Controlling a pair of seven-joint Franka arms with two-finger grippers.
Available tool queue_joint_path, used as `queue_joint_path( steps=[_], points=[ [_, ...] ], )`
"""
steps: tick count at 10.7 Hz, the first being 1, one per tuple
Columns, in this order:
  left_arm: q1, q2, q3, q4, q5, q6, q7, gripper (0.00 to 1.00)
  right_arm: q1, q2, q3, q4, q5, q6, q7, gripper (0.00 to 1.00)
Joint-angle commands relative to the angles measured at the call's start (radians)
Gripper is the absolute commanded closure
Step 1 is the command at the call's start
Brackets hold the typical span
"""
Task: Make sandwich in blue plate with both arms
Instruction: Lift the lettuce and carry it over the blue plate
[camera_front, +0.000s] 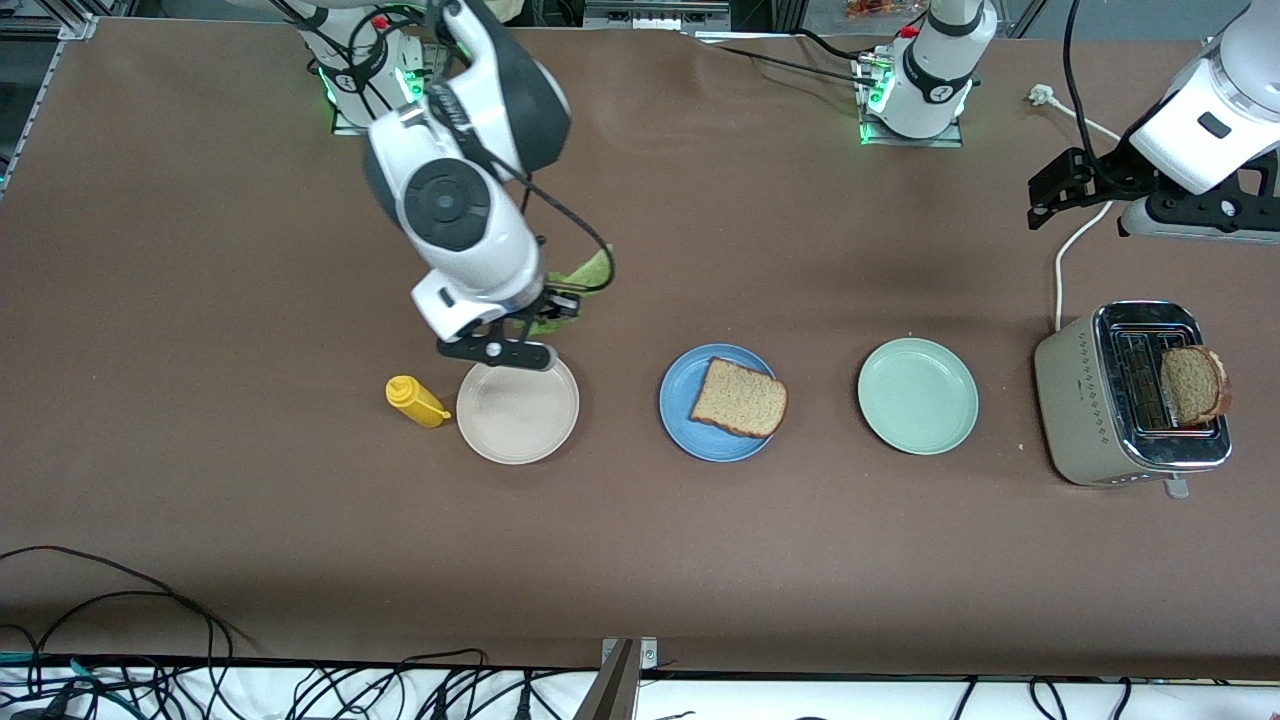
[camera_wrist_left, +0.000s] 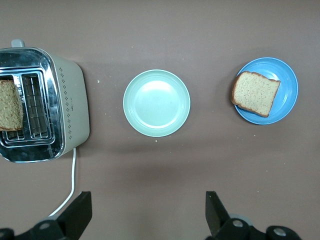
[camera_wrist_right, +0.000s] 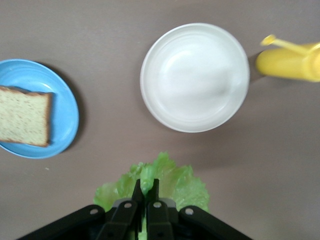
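The blue plate (camera_front: 686, 420) (camera_wrist_left: 288, 95) (camera_wrist_right: 66, 117) lies mid-table and carries one brown bread slice (camera_front: 738, 397) (camera_wrist_left: 255, 93) (camera_wrist_right: 24, 116). A second slice (camera_front: 1195, 383) (camera_wrist_left: 10, 105) stands in the toaster's slot. My right gripper (camera_front: 553, 306) (camera_wrist_right: 148, 187) is shut on a ruffled green lettuce leaf (camera_front: 588, 272) (camera_wrist_right: 176, 181), held in the air over the table by the beige plate (camera_front: 517, 410) (camera_wrist_right: 195, 77). My left gripper (camera_front: 1052, 195) (camera_wrist_left: 148, 212) hangs open with nothing in it, high over the table near the toaster (camera_front: 1075, 400) (camera_wrist_left: 70, 105).
A pale green plate (camera_front: 917, 395) (camera_wrist_left: 156, 102) sits between the blue plate and the toaster. A yellow squeeze bottle (camera_front: 415, 401) (camera_wrist_right: 290, 62) lies beside the beige plate. The toaster's white cord (camera_front: 1062, 255) runs toward the arm bases. Cables hang along the table's front edge.
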Motion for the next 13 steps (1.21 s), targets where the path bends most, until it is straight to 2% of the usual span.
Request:
queue_joint_path(
  steps=[1, 4, 7, 11, 13],
  points=[
    [0.006, 0.001, -0.002, 0.011, -0.020, -0.016, 0.005, 0.00, 0.091, 0.212, -0.028, 0.265, 0.031, -0.005, 0.232, 1.00],
    [0.006, 0.001, -0.002, 0.011, -0.020, -0.016, 0.005, 0.00, 0.126, 0.295, -0.026, 0.287, 0.085, 0.131, 0.406, 1.00],
    [0.006, 0.001, -0.002, 0.011, -0.020, -0.016, 0.005, 0.00, 0.129, 0.381, -0.032, 0.339, 0.126, 0.211, 0.621, 1.00],
    [0.006, 0.001, -0.002, 0.011, -0.020, -0.016, 0.005, 0.00, 0.145, 0.435, -0.037, 0.350, 0.156, 0.305, 0.842, 1.00],
    [0.003, 0.001, -0.005, 0.011, -0.015, -0.017, -0.005, 0.00, 0.174, 0.490, -0.037, 0.414, 0.156, 0.346, 0.941, 1.00]
  ],
)
